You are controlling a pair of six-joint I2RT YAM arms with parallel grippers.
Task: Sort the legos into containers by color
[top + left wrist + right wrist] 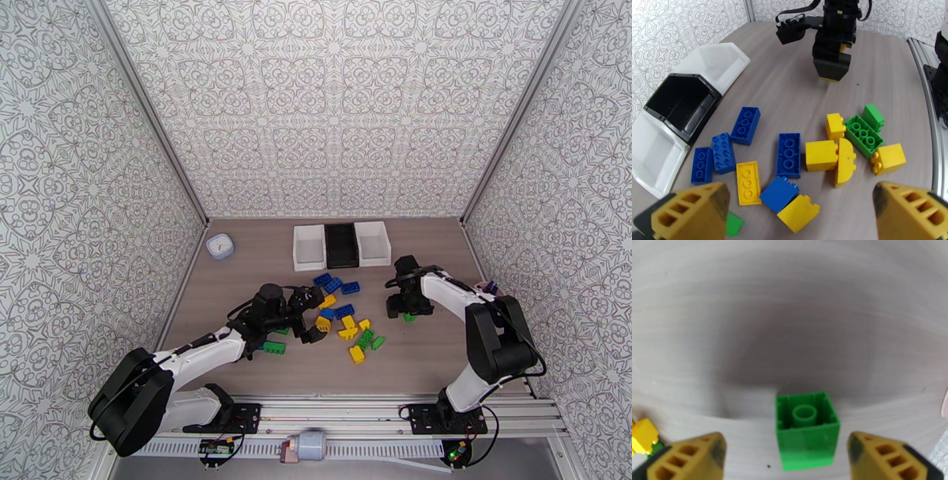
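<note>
Green brick (807, 435) sits right of table (442, 359) centre, hollow side up, between spread fingers of right tool (788, 455) — off-centre, so closing may skid it. Left tool (802, 215) spread too — over the pile (789, 154).

Three bins stand on the desk (442, 363): two white bins (309, 246) and one black bin (340, 246). Two dishes sit apart from them. The left wrist view gives five blue bricks (789, 154) and six yellow bricks (821, 155), one of them half-round, and the count from above agrees. From above, at least four green bricks (365, 338) show; a fifth may lie hidden, and I cannot tell. That makes at least fifteen bricks in three colours. There are two arms, each ending in one gripper with two yellow fingers: the left gripper (800, 189) and the right gripper (786, 439).
</note>
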